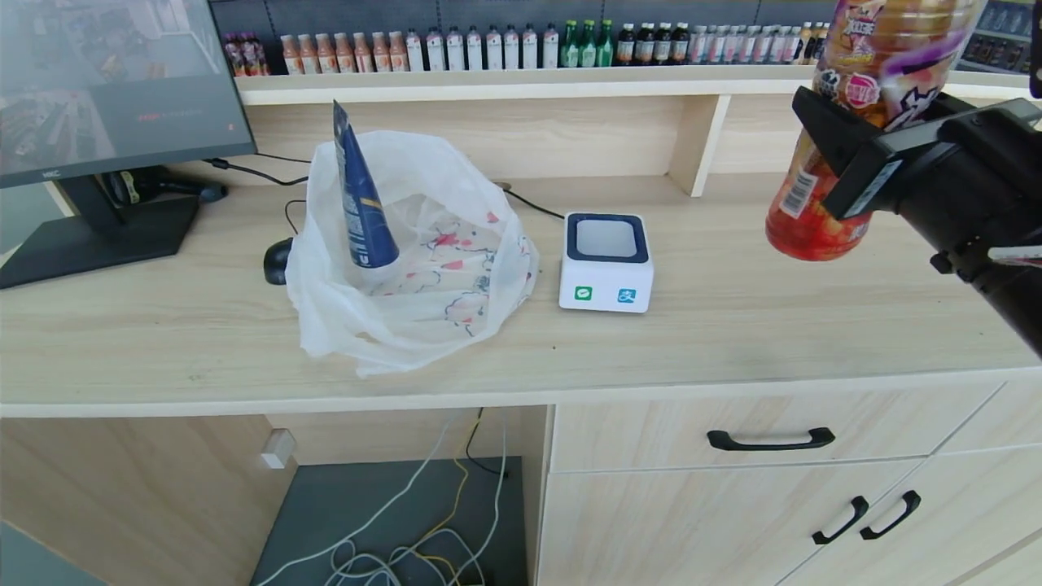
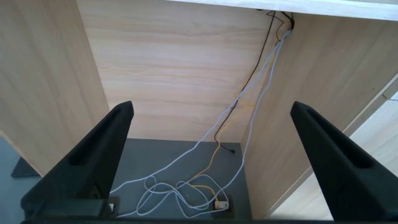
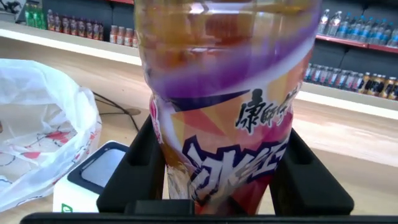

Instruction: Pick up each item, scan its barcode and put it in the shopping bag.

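Below the worktop's [image 1: 773,325] front edge, the left gripper [image 2: 211,124] is held with its fingers spread wide, nothing gripped. Above the worktop's right end, a tea bottle [image 3: 227,93] is pinched around its middle by the right gripper [image 1: 847,159], tilted and well clear of the surface. Mid-worktop sits the scanner [image 1: 606,260]. The shopping bag [image 1: 488,244] lies to its left, with a blue tube [image 1: 362,203] propped inside. A read could be missed if the barcode is not turned toward the scanner window. The smooth bottle could be dropped, or the limp bag snagged.
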Motion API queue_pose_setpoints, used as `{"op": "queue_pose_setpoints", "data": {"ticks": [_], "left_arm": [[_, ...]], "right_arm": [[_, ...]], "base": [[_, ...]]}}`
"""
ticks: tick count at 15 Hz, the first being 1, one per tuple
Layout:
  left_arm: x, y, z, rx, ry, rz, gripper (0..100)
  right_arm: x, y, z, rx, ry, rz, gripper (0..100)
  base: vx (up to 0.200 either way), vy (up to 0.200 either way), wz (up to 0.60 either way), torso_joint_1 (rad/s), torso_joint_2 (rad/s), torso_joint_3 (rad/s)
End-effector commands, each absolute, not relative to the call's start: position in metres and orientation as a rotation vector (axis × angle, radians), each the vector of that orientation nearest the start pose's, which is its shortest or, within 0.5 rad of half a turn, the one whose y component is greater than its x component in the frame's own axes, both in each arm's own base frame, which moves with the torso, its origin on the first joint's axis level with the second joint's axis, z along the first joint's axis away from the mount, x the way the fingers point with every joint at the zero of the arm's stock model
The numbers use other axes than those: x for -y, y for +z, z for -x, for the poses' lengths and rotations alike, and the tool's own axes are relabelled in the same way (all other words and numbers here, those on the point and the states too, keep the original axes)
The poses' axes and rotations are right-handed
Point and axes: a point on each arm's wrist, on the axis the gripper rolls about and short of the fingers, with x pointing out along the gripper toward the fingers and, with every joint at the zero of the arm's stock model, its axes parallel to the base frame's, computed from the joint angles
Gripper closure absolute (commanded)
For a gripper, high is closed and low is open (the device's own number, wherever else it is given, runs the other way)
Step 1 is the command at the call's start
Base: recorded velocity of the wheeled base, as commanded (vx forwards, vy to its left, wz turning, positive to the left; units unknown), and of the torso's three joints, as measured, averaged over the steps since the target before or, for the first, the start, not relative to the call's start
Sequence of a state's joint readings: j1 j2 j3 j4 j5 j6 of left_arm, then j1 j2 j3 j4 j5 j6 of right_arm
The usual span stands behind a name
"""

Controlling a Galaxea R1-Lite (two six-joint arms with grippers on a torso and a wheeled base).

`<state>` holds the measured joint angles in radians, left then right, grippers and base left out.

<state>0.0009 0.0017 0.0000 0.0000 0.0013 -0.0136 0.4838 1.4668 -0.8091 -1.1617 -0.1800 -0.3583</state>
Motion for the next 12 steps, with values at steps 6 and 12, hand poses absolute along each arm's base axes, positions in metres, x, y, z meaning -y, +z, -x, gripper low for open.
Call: {"op": "queue_pose_setpoints", "data": {"ticks": [6, 12], "left_arm": [[0.0, 0.076, 0.023, -0.002, 0.002, 0.014, 0], [0.0, 0.076, 0.023, -0.002, 0.002, 0.014, 0]], "right_arm": [[-0.166, 0.327, -0.232, 0.576, 0.317, 0.27, 100], [-0.183, 0.328, -0.236, 0.661, 0.431, 0.468, 100]], "base": [[0.0, 0.0, 0.0, 0.0, 0.0, 0.0], [0.0, 0.0, 0.0, 0.0, 0.0, 0.0]]}}
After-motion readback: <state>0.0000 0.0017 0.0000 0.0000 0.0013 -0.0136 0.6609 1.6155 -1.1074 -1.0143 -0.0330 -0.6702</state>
